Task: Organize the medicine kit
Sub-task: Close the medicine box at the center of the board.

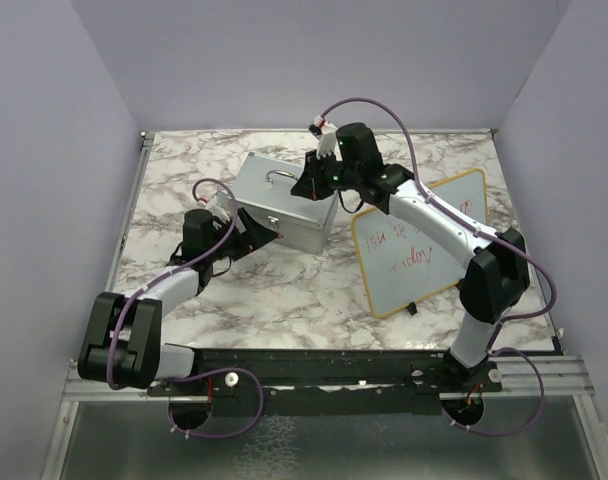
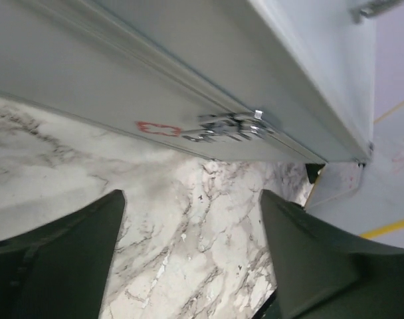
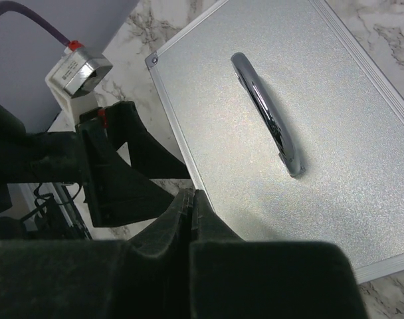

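nearest us, the left hand point(image 2: 192, 199): dark fingers spread wide, low over the white marble-patterned tabletop point(image 2: 189, 226), facing the front latch point(image 2: 228, 127) of the grey metal rectangular medicine kit point(image 1: 284, 205). we note the kit mid-tabletop, lid down. right hand point(image 3: 191, 198) pressed together, holding nothing, above the lid's edge near the chrome loop handle point(image 3: 268, 116). wood-framed whiteboard point(image 1: 419, 245) just right of the kit.
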Available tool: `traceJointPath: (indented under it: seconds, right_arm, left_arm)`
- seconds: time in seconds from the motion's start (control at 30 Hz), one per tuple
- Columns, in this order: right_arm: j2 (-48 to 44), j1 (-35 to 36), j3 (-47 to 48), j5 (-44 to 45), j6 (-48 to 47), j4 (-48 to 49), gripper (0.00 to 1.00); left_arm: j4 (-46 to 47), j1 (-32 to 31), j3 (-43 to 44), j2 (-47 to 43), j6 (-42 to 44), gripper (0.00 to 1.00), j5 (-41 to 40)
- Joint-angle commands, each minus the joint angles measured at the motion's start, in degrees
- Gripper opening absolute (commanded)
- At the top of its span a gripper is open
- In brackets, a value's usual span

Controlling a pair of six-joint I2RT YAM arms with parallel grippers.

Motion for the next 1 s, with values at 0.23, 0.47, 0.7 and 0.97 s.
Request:
traceJointPath:
  seconds: [0.23,0.47,0.7,0.97]
  right_arm:
    - [0.86,0.34,-2.67,-4.77,0.59,6.79,0.02]
    - [1.73,0.32,-2.27,-4.59,0.35,7.56,0.03]
    - [3.12,0.33,-1.34,-5.35,0.28,7.55,0.04]
    - [3.89,0.32,-1.06,-5.46,0.63,7.89,0.04]
  left_arm:
    - [12.17,-0.44,-4.33,-8.10,2.42,0.99,6.05]
    - [22.49,-2.76,-5.93,-5.25,0.56,0.99,0.10]
    - [27.73,-4.24,-7.00,-0.45,0.26,0.99,-2.56]
    - [39.67,-5.76,-9.25,6.11,-2.29,0.99,-4.37]
